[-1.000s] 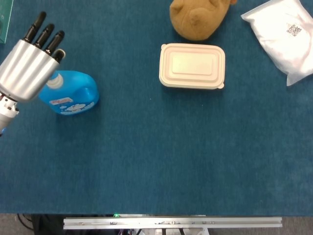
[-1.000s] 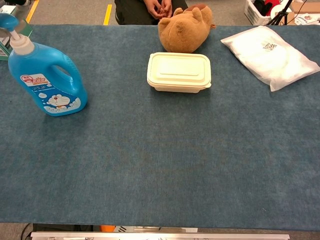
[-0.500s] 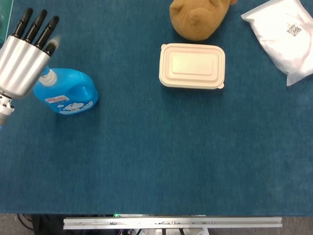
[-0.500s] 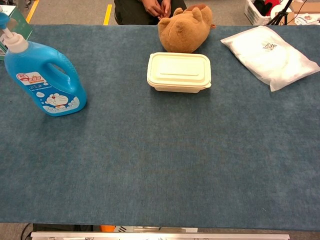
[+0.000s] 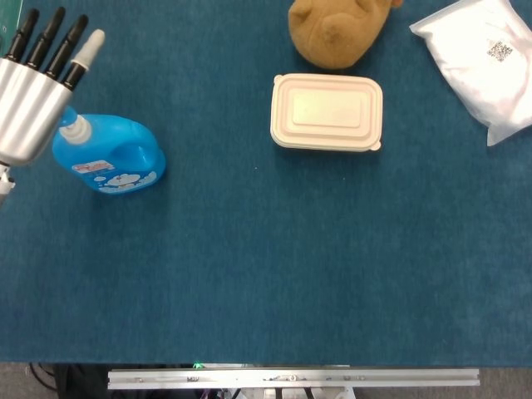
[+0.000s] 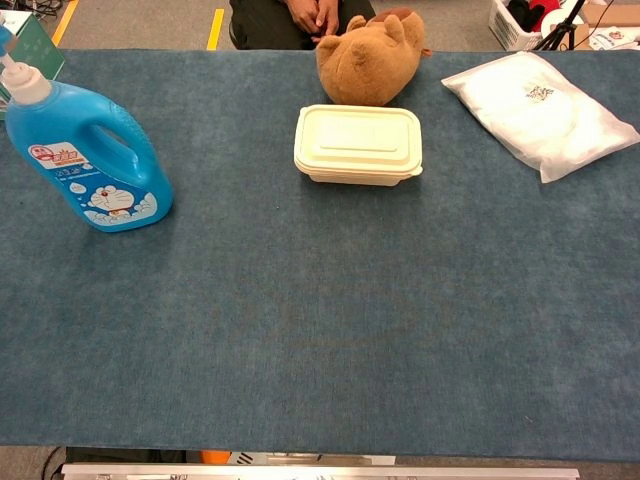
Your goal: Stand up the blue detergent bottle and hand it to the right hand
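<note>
The blue detergent bottle (image 5: 112, 158) stands on its base at the left of the table, leaning slightly to the left in the chest view (image 6: 95, 160), with its white pump collar on top. My left hand (image 5: 29, 96) shows only in the head view, at the far left over the bottle's pump. Its dark fingers (image 5: 50, 41) are stretched out straight and hold nothing. The chest view shows no hand at the bottle. My right hand appears in neither view.
A cream lidded lunch box (image 6: 358, 144) sits mid-table, a brown plush toy (image 6: 365, 55) behind it, a white plastic bag (image 6: 535, 105) at the far right. A green box (image 6: 35, 45) stands behind the bottle. A person's hands (image 6: 315, 15) show beyond the far edge.
My left hand has drifted left and away from me in the head view. The bottle's top has tipped a little further left while its base stayed put.
</note>
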